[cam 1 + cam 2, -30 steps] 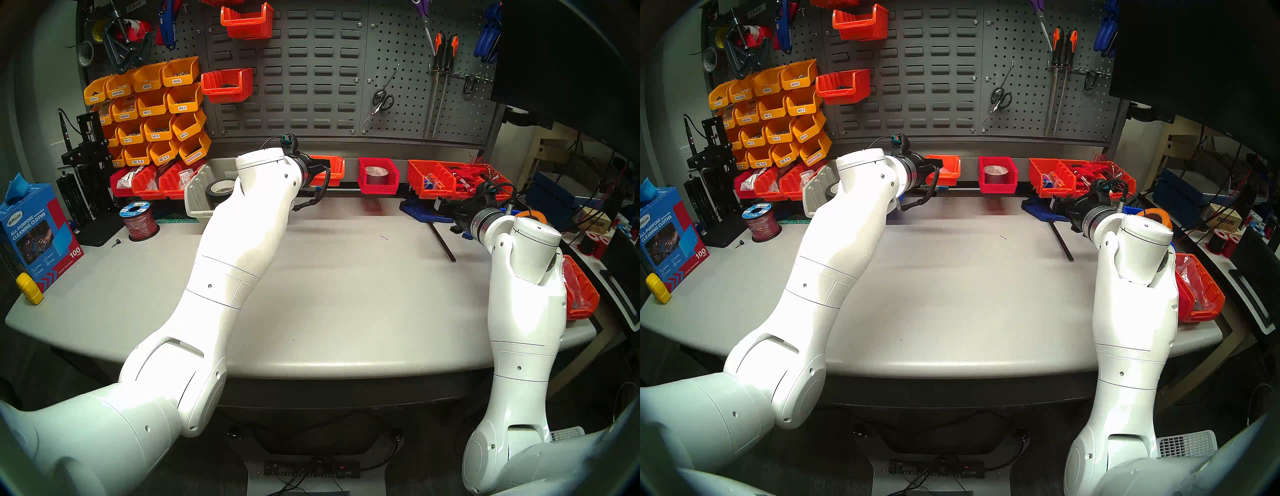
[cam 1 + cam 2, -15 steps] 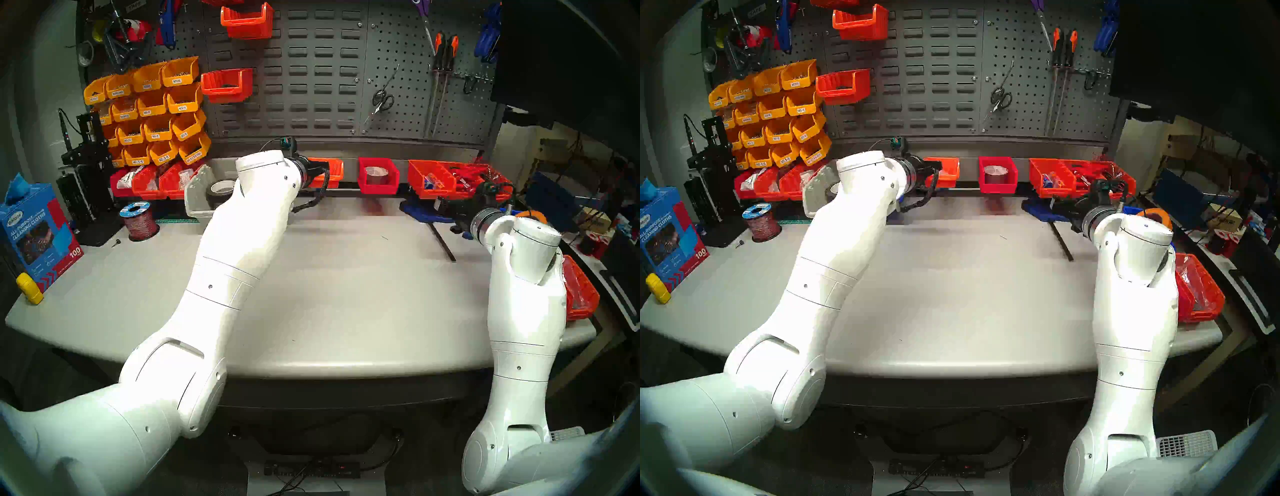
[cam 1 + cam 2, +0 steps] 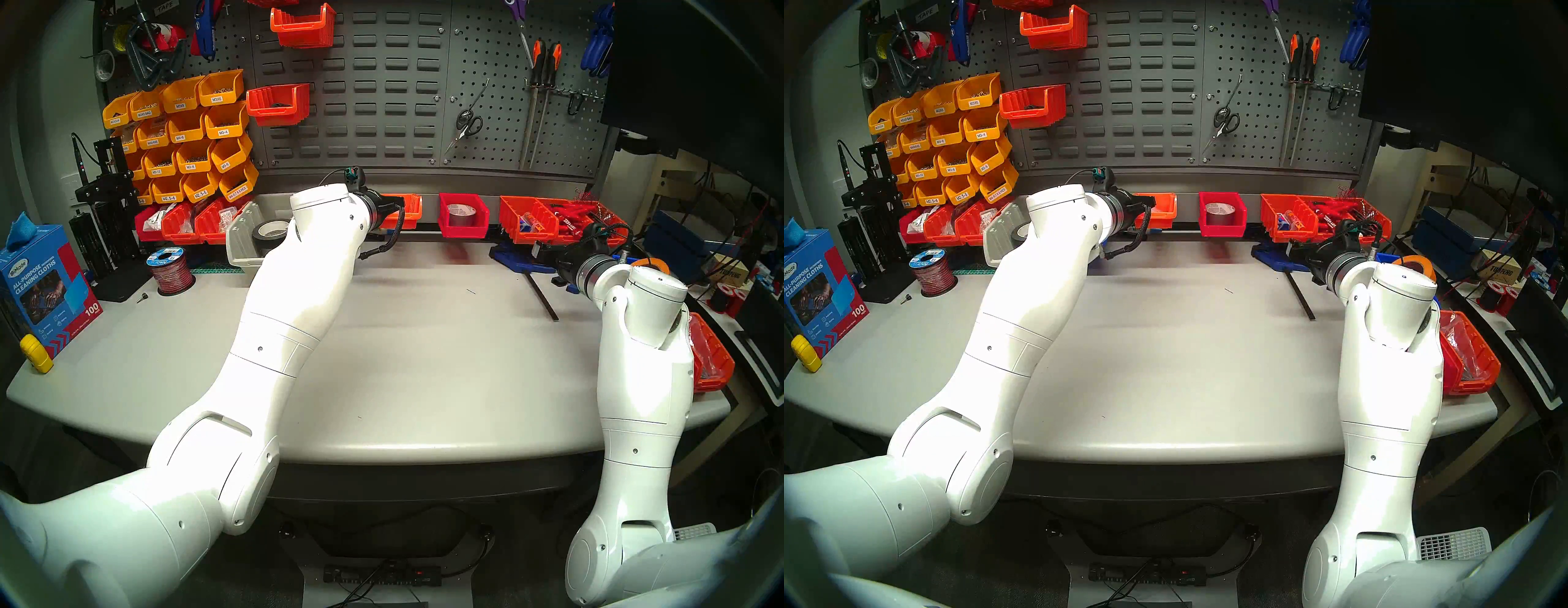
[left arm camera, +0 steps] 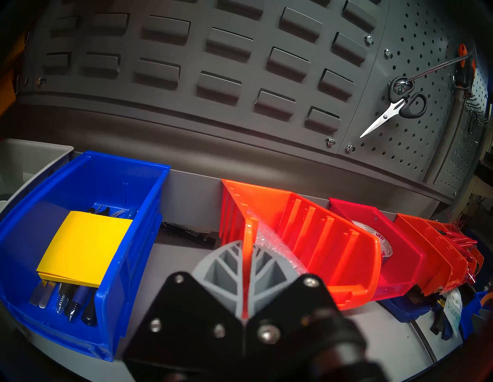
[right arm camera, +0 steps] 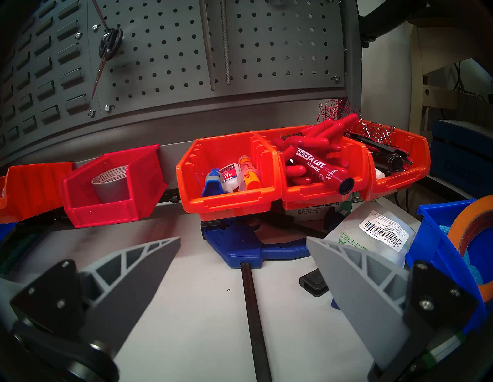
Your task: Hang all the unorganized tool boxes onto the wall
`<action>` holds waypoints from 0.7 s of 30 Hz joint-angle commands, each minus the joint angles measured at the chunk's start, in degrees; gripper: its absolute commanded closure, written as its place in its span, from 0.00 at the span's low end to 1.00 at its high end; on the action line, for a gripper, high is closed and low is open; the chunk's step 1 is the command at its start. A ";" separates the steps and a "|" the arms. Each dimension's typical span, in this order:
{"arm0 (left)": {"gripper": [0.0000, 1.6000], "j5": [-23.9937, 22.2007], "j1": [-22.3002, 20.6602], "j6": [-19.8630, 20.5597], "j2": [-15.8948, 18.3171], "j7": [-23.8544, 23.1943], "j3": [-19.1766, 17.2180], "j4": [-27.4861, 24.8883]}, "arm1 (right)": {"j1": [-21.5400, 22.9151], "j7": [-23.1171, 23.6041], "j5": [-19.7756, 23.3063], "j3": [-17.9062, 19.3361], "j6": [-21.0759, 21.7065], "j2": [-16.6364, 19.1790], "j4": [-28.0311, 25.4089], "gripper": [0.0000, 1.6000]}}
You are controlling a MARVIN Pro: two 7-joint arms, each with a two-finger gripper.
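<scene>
Grey table (image 3: 403,361) with wire spool (image 3: 172,271)

Counter middle: the counter (image 3: 424,361) lies bare between the two arms, an open lane up to the rail (image 3: 428,199).
Louvred wall: the slots of the wall (image 3: 382,97) stand free right of the two hung orange bins (image 3: 278,104).
Left pincer: the left pincer (image 4: 246,269) is clamped on the wall of the orange ribbed bin (image 4: 320,240); the blue bin (image 4: 88,240) crowds its left, the red bin (image 4: 386,240) stands apart on the right.
Right pincer: the right pincer (image 5: 242,256) is spread wide; the blue clamp (image 5: 240,248) and its black bar (image 5: 253,306) lie straight ahead.
</scene>
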 commanded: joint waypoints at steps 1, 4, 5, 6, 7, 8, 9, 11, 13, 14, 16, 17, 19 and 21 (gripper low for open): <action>1.00 -0.02 -1.68 -1.10 -0.44 -0.36 -0.56 -1.40 | 0.81 -0.06 0.10 -0.13 0.04 -0.14 -0.79 0.00; 1.00 0.03 -1.36 -0.97 -0.47 -0.22 -0.75 -1.87 | 0.82 -0.03 0.06 -0.12 0.04 -0.16 -0.79 0.00; 1.00 0.07 -1.28 -0.94 -0.48 -0.18 -0.81 -1.98 | 0.82 -0.02 0.04 -0.11 0.05 -0.17 -0.79 0.00; 1.00 0.11 -1.22 -0.93 -0.49 -0.18 -0.85 -2.06 | 0.82 -0.01 0.03 -0.11 0.05 -0.18 -0.79 0.00; 1.00 0.14 -1.18 -0.95 -0.49 -0.18 -0.88 -2.10 | 0.83 -0.01 0.02 -0.11 0.05 -0.19 -0.79 0.00; 1.00 0.17 -1.14 -0.96 -0.50 -0.20 -0.93 -2.13 | 0.83 0.00 0.00 -0.10 0.05 -0.20 -0.79 0.00; 1.00 0.23 -1.13 -1.03 -0.49 -0.25 -0.98 -2.11 | 0.83 0.02 -0.01 -0.09 0.06 -0.21 -0.79 0.00; 1.00 0.30 -1.11 -1.12 -0.50 -0.33 -1.05 -2.05 | 0.84 0.04 -0.05 -0.08 0.06 -0.23 -0.79 0.00; 1.00 0.36 -1.12 -1.21 -0.53 -0.39 -1.10 -1.97 | 0.84 0.06 -0.07 -0.08 0.07 -0.24 -0.80 0.00; 1.00 0.40 -1.13 -1.26 -0.57 -0.42 -1.13 -1.92 | 0.85 0.07 -0.09 -0.07 0.07 -0.25 -0.80 0.00; 1.00 0.48 -1.26 -1.50 -0.73 -0.48 -1.20 -1.48 | 0.85 0.09 -0.12 -0.06 0.07 -0.27 -0.80 0.00; 1.00 0.53 -1.32 -1.64 -0.80 -0.52 -1.21 -1.25 | 0.85 0.10 -0.13 -0.05 0.08 -0.28 -0.80 0.00; 1.00 0.60 -1.41 -1.97 -0.96 -0.67 -1.22 -0.84 | 0.86 0.12 -0.16 -0.05 0.08 -0.29 -0.80 0.00; 1.00 0.75 -1.50 -2.43 -1.01 -1.02 -1.11 -0.35 | 0.86 0.14 -0.18 -0.04 0.08 -0.31 -0.80 0.00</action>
